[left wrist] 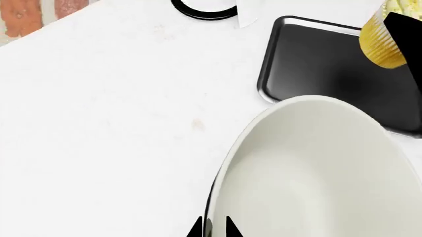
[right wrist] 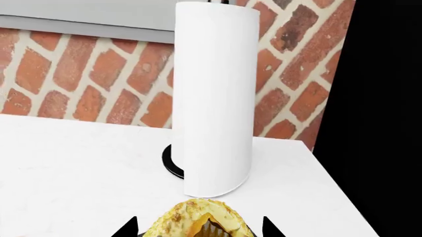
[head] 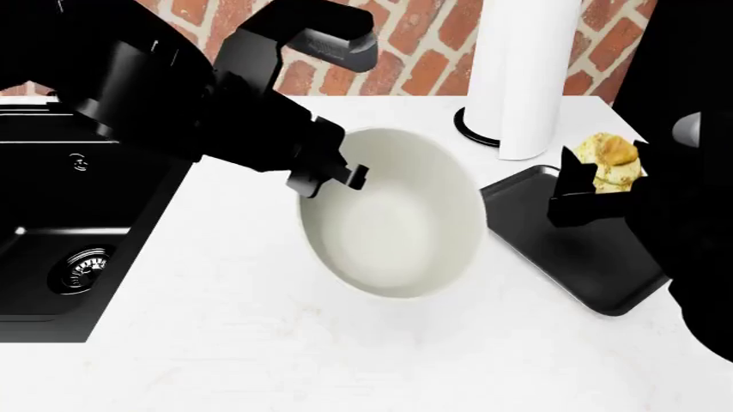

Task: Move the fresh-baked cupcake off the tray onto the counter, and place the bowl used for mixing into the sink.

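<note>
My left gripper is shut on the far left rim of the bowl and holds it tilted above the counter, between the sink and the tray. In the left wrist view the bowl's rim runs between my fingertips. My right gripper is shut on the cupcake and holds it above the tray's far corner. In the right wrist view the cupcake sits between the jaws. The left wrist view shows the cupcake tilted over the tray.
A tall white paper-towel roll on a black base stands at the back by the brick wall, just behind the tray; it also shows in the right wrist view. The sink's drain is at the left. The counter ends right of the tray.
</note>
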Tool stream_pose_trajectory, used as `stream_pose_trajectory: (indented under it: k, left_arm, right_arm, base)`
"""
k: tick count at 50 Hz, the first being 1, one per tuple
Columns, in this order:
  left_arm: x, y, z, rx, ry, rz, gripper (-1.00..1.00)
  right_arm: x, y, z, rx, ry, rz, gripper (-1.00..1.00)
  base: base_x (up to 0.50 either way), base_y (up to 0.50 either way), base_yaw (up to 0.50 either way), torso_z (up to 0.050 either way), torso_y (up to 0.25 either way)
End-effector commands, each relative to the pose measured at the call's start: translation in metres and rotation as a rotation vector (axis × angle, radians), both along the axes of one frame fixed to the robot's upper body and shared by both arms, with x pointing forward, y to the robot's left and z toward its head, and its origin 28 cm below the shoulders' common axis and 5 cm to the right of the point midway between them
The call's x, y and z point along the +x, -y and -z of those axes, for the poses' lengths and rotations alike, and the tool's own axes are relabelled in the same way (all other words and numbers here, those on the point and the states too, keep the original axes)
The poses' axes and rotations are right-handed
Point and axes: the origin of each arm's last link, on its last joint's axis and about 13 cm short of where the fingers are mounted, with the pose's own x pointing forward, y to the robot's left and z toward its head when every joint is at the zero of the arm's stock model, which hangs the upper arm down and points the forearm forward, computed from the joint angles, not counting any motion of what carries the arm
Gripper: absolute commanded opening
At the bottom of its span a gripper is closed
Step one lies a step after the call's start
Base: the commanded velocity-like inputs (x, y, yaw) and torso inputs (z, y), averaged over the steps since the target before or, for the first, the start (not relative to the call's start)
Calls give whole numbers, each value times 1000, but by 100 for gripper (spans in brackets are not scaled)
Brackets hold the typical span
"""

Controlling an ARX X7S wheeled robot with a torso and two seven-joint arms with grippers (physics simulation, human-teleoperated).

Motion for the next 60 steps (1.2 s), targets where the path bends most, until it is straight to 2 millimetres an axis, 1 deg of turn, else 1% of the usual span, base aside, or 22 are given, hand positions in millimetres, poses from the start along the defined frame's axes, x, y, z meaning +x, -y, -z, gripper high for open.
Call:
stream_pose_trajectory:
  k: [1, 7, 21, 34, 48, 60]
  left_arm:
    - [-10, -8, -17, -51, 57, -22, -100]
    - [-14, -12, -23, -57, 81, -34, -100]
    - [-24, -26, -30, -76, 122, -72, -100]
    - [-31, -35, -37, -76, 145, -110, -100]
    - [-35, -43, -40, -81, 158, -143, -100]
    - [-34, -44, -38, -79, 160, -153, -100]
  right_arm:
    - [-2, -1, -6, -28, 28, -10, -100]
    - [-3, -2, -9, -50, 55, -10, -100]
    - [-12, -10, -30, -89, 138, -34, -100]
    - [-13, -13, -35, -120, 159, -50, -100]
    - [-12, -14, -37, -120, 162, -56, -100]
    - [-12, -15, -34, -124, 158, -64, -100]
  base:
    - [0, 0, 0, 0, 0]
    - [0, 0, 0, 0, 0]
    - [0, 0, 0, 0, 0]
    - [0, 15, 0, 0, 0]
    - [0, 462, 0, 0, 0]
    - [0, 500, 0, 0, 0]
